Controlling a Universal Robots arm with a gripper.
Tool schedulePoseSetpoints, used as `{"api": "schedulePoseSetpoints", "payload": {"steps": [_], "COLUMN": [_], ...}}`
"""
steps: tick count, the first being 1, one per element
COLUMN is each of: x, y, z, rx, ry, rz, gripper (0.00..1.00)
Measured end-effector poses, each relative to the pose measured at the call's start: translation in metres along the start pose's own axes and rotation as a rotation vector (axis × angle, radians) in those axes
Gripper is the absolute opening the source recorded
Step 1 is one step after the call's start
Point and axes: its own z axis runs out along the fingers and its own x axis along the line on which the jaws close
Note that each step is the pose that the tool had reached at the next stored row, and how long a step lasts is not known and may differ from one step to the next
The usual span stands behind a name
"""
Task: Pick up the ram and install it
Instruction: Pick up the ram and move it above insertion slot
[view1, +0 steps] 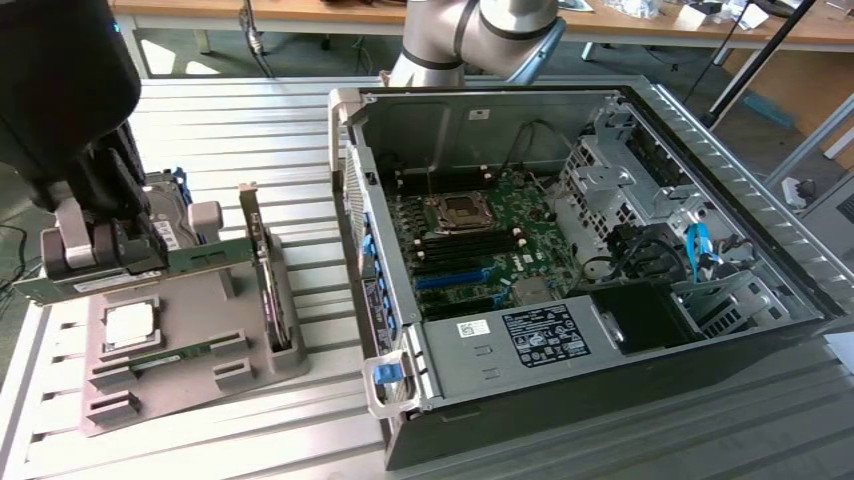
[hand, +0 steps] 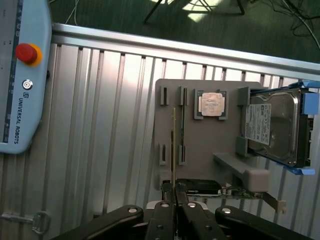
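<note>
My gripper (view1: 100, 262) hangs over the grey parts tray (view1: 200, 385) at the exterior view's left, shut on the ram (view1: 54, 286), a long thin green stick held level above the tray. In the wrist view the ram (hand: 173, 150) shows edge-on as a thin line running out from between the closed fingers (hand: 162, 220) of the gripper (hand: 175, 207), above the tray (hand: 200, 145). A second green stick (view1: 174, 355) lies in a slot of the tray.
The tray also holds a square silver processor (view1: 130, 322), an upright expansion card (view1: 271, 290) and a hard drive (hand: 272, 127). The open computer case (view1: 747, 330) with its motherboard (view1: 467, 240) lies at the exterior view's right. A teach pendant (hand: 20, 75) rests on the slatted table.
</note>
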Motion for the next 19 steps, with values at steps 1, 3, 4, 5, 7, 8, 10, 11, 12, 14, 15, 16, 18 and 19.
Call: {"api": "schedulePoseSetpoints", "payload": {"steps": [1,3,4,5,7,8,10,11,12,14,15,16,18,19], "x": [0.000,0.001,0.001,0.002,0.002,0.002,0.003,0.003,0.003,0.003,0.003,0.004,0.004,0.004], "y": [-0.0029,-0.0071,-0.0090,-0.0118,-0.0155,-0.0174,-0.0204,-0.0215,-0.0222,-0.0238,-0.0250,-0.0267,-0.0298,-0.0310], "z": [0.0000,0.0001,0.0001,0.0002,0.0003,0.0003,0.0004,0.0004,0.0005,0.0005,0.0005,0.0005,0.0006,0.0006], "rx": [0.0000,0.0000,-0.0001,-0.0001,-0.0001,0.0000,0.0000,0.0000,0.0000,-0.0001,-0.0001,-0.0001,-0.0001,-0.0001], "ry": [0.0001,0.0001,0.0001,0.0001,0.0001,0.0000,0.0000,0.0000,0.0000,0.0001,0.0001,0.0001,0.0000,0.0001], "rz": [0.000,0.000,0.000,0.000,0.000,0.000,0.000,0.000,0.000,0.000,0.000,0.000,0.000,0.000], "gripper": [0.12,0.12,0.12,0.12,0.12,0.12,0.12,0.12,0.12,0.12,0.12,0.12,0.12,0.12]}}
